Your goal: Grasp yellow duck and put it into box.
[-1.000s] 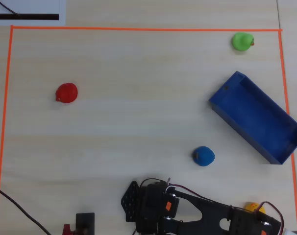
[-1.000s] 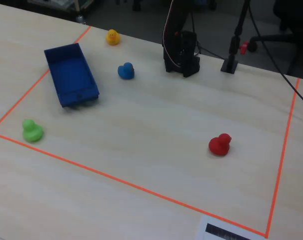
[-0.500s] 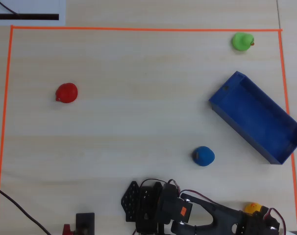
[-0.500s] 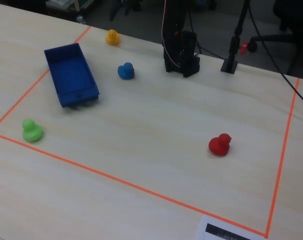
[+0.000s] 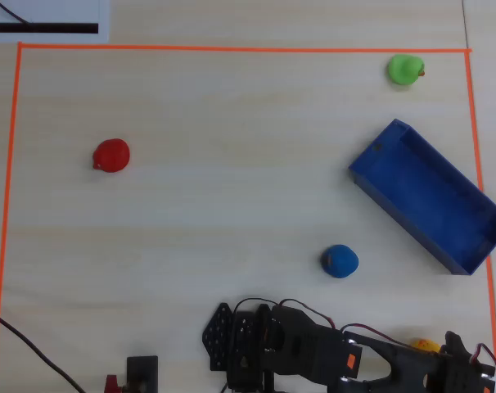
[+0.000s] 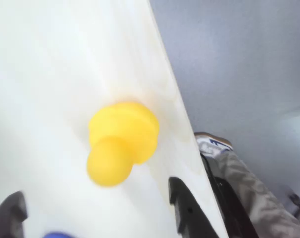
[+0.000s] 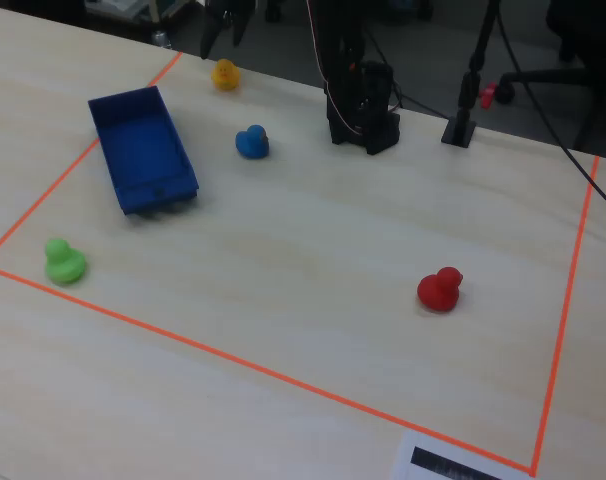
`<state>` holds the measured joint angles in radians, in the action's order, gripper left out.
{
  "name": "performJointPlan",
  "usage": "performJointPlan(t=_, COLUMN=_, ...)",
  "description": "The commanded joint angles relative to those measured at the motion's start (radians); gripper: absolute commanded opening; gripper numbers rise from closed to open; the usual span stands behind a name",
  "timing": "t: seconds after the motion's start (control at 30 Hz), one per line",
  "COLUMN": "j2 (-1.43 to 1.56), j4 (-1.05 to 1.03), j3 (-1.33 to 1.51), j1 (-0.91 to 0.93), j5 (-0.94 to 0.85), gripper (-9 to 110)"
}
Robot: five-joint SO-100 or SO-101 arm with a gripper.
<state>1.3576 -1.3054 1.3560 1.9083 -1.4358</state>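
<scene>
Below open claw (image 7: 226, 26): yellow duck (image 6: 121, 141) upright.

Non-task stuff: green duck (image 5: 405, 70) in the top right corner of the overhead view, just inside the orange tape border (image 5: 232, 48). Red duck (image 5: 111, 155) alone on the left side, well apart from everything. Blue toy (image 5: 340, 261) lower centre-right. White sheet with a black bar (image 5: 43, 24) outside the tape at top left. All on a light wood table (image 5: 215, 180). Fixed view: black stand (image 7: 465, 95) at the table's far edge, office chair (image 7: 583, 40) behind
</scene>
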Motion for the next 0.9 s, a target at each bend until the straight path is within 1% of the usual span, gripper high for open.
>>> performJointPlan(t=0.0, j2=-0.009, j4=-0.009, j3=-0.057, j1=-0.005, j5=-0.018, gripper=39)
performJointPlan(t=0.47, j2=-0.029, j4=-0.060, j3=0.038, j1=0.064, j5=-0.098, gripper=41)
performJointPlan(t=0.67, j2=-0.044, j4=0.023, j3=0.112, j1=0.083, j5=-0.137, gripper=41)
performJointPlan(t=0.87, j2=-0.086, j4=0.049, j3=0.074, j1=0.044, j5=-0.126, gripper=40)
